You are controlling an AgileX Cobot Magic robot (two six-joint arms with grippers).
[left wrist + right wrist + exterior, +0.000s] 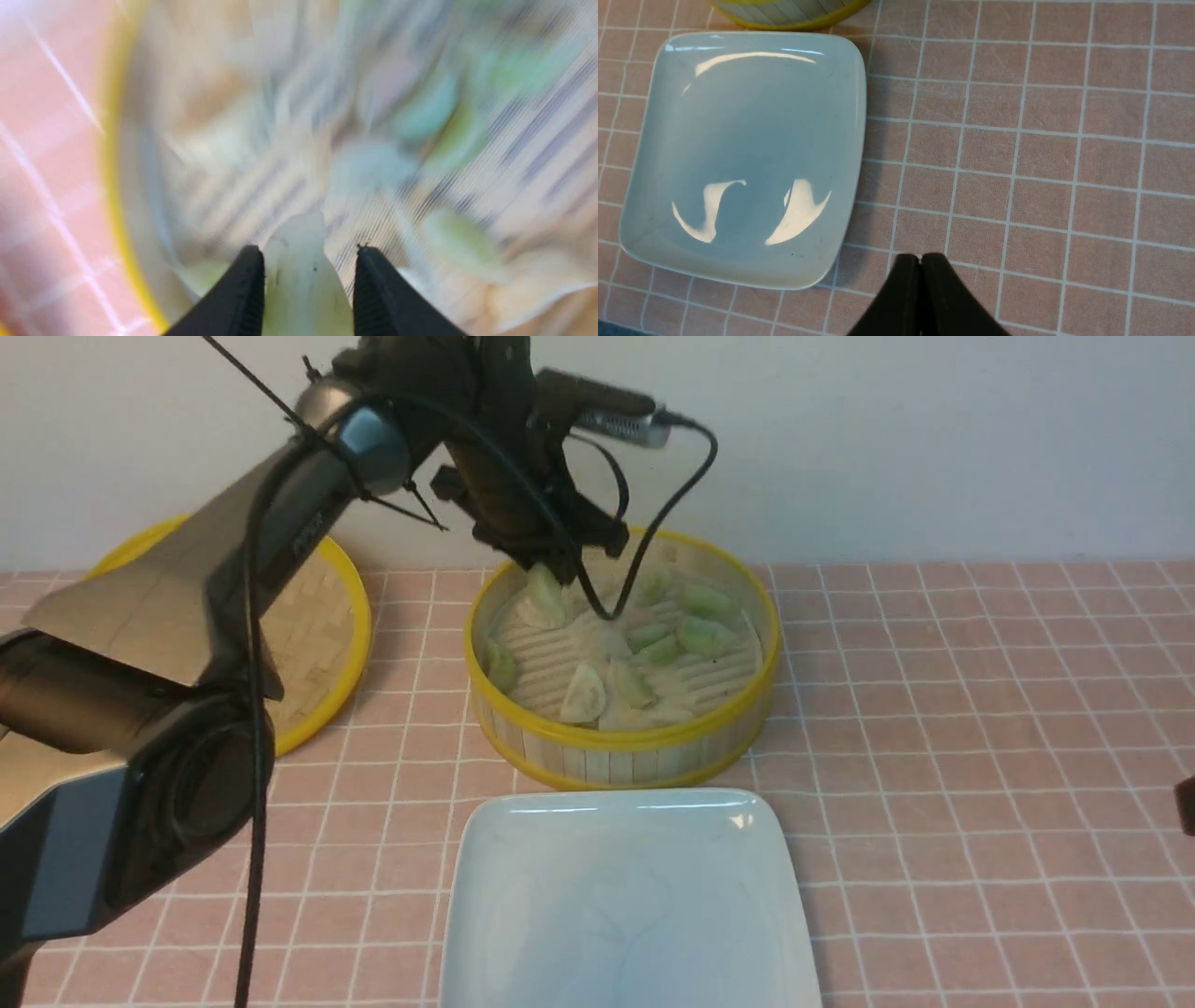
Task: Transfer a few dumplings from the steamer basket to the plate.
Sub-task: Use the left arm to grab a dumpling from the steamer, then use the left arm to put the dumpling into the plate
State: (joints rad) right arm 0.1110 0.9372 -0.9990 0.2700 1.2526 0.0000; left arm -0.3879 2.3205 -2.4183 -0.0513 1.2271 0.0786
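Your left arm fills the near left corner and reaches toward the far edge. There the left gripper (551, 567) hangs over the far left part of the steamer basket (621, 739). Its jaws stand narrow, pinching one dumpling (301, 289). The dumpling's long axis runs in line with the fingers, so it hangs roughly upright. The wrist view is too blurred to tell whether it is clear of the other dumplings (653, 644) on the basket floor.

For your next move, the plate (625, 896) lies straight toward the near edge from that gripper. The basket's near wall stands between them, so I judge the load must go up over the rim first.

The right gripper (920, 259), jaws pressed together on nothing, sits over the table off the plate's right side, well apart from the basket.
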